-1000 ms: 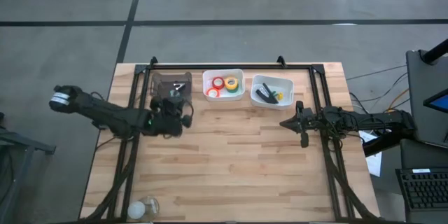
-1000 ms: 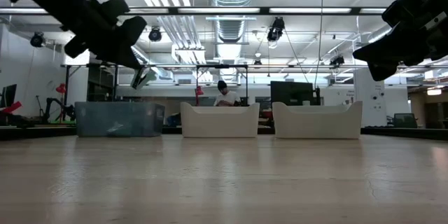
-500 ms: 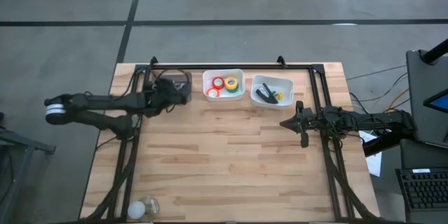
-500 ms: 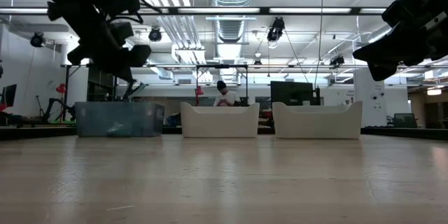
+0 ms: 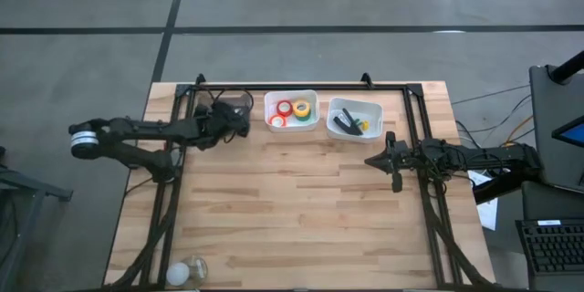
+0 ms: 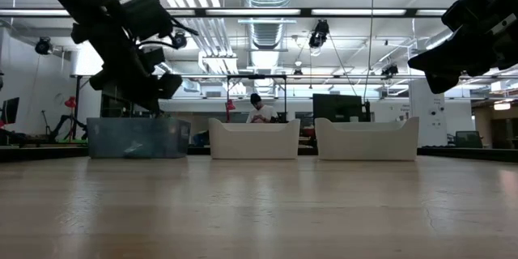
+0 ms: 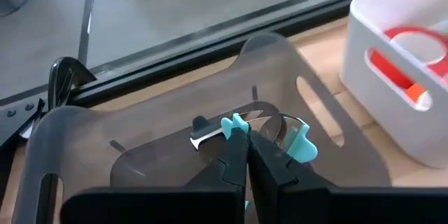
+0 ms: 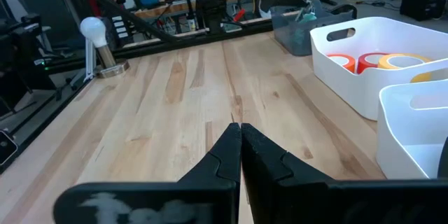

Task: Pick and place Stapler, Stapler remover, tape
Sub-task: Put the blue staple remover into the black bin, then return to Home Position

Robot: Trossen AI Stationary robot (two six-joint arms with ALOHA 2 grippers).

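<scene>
Left gripper (image 7: 246, 155) hovered over the smoky grey bin (image 7: 294, 63), fingers clenched on the stapler remover (image 7: 269, 131), teal-handled, long axis crosswise. Tape (image 5: 294, 109) sat in the middle white bin (image 5: 290, 124); stapler (image 5: 344, 124) in the white bin on the right (image 5: 376, 109), partly hidden by its wall. Right gripper (image 5: 372, 160) waited nearest that bin, clenched, empty.
</scene>
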